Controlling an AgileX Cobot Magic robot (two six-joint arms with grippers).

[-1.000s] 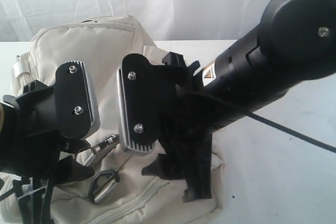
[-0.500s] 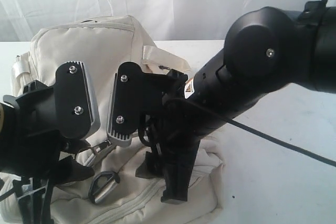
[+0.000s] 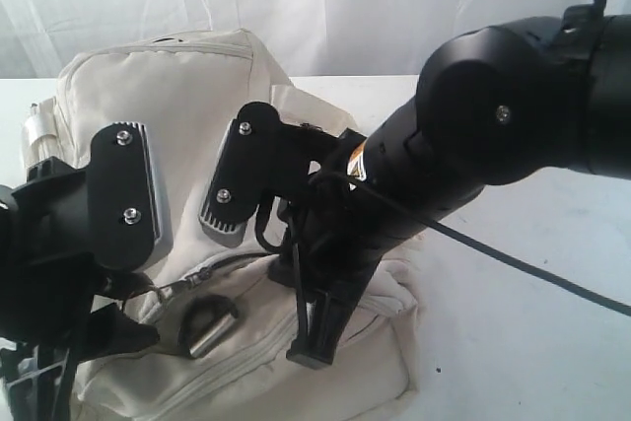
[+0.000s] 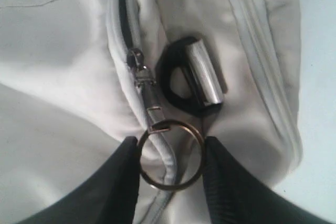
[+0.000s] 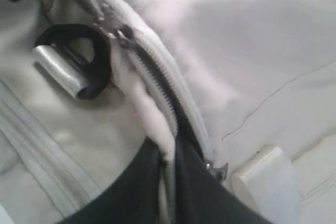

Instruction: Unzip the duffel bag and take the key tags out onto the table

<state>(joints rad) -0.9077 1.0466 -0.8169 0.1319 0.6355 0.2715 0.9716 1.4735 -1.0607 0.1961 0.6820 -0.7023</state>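
Pulling from the near-left corner of the table (image 3: 513, 342), the left gripper (image 4: 170, 156) is clenched on the metal pull ring (image 4: 201, 153) of the zip, one finger against each side of the ring. Compared with a second ago, this gripper has shifted toward the left and near edges. The link from ring to slider (image 4: 139, 72) is now drawn straight, and the black D-ring (image 4: 181, 85) has moved with the fabric.

The duffel bag (image 3: 168, 96) lies on the left half of the table, reaching from the far edge toward the near edge. A dark slit of lining shows along the zip behind the slider, so opening appears to have begun but has far to go. The key tags are not in view and are presumably inside.

At the bag's middle, the right gripper (image 5: 168, 179) has come down and now grips a fold of cream fabric beside the zip, acting as an anchor.

Little room remains toward the left edge for further pulling. To the right of the bag the tabletop is bare to the right edge, crossed only by the arm's black cable (image 3: 532, 268), and suits depositing the tags.
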